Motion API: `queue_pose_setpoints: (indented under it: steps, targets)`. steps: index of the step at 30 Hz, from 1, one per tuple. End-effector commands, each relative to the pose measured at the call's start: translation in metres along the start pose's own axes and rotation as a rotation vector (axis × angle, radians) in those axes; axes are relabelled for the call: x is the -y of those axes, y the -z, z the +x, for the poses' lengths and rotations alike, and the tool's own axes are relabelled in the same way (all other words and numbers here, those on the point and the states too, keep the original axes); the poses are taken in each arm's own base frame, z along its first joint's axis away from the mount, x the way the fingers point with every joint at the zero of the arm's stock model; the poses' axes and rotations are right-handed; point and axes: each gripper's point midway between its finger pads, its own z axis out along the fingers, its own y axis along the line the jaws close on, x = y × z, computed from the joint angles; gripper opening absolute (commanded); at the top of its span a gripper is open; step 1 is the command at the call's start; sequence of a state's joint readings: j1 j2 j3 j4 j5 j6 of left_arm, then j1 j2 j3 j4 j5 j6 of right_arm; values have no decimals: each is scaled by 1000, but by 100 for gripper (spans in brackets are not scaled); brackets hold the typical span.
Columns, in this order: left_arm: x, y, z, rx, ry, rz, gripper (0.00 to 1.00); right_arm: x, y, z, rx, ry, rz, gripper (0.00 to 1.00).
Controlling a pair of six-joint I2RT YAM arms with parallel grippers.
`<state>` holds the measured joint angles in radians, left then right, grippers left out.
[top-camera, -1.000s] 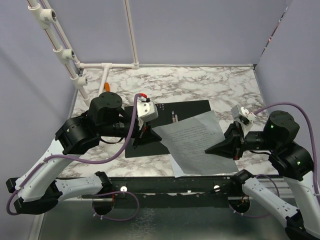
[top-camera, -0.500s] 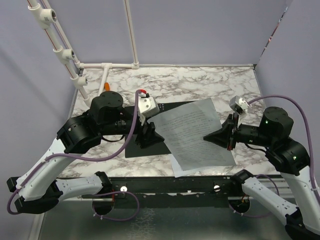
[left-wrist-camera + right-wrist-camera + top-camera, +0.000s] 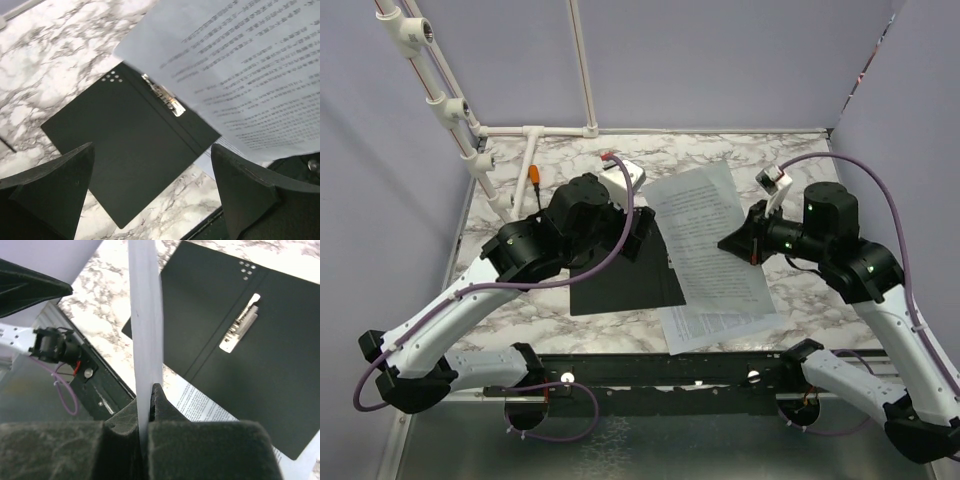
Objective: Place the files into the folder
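Left gripper (image 3: pixel 642 232): jaws spread wide with nothing between them. A second ago they were pinched together at the paper's 9 o'clock edge. It now hovers above the folder (image 3: pixel 620 285).
Right gripper (image 3: pixel 728 243): clamped on the 3 o'clock edge of the held sheet (image 3: pixel 705 240), having carried it toward 12 o'clock.
Held sheet: off the table (image 3: pixel 720 160), above the folder's 3 o'clock side, and turned more lengthwise than before.
Folder: lies open with its black inside up, in the same place.
Other files (image 3: pixel 720 320): flat on the table at the folder's 4 o'clock corner.
Both wrist views: the metal clip (image 3: pixel 162 95) on the spine, in the left one with the sheet's corner above it.
Right wrist view only: the sheet seen edge-on, gripped between shut fingers.
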<state>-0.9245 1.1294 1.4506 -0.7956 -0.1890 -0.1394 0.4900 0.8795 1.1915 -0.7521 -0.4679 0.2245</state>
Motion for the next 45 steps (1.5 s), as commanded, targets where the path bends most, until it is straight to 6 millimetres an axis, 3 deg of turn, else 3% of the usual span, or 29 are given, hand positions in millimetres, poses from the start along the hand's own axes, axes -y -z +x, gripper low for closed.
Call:
queue_pose_setpoints:
  steps: [1, 11, 19, 27, 38, 45]
  targets:
    - [-35, -12, -2, 47, 85, -234, 99, 26, -12, -4, -22, -69, 140, 1]
    - [-50, -64, 46, -76, 155, -401, 99, 77, -59, -11, -92, -175, 272, 1]
    - [-72, -100, 88, -154, 283, -429, 99, 125, -73, -17, -86, -329, 256, 1]
    - [-85, -134, 125, -232, 395, -390, 99, 173, -88, 0, -89, -513, 223, 1]
    - [-99, -165, 178, -342, 454, -391, 98, 199, -107, 25, -141, -627, 133, 1]
    - [-97, -176, 201, -403, 499, -389, 97, 203, -116, 42, -170, -644, 85, 1]
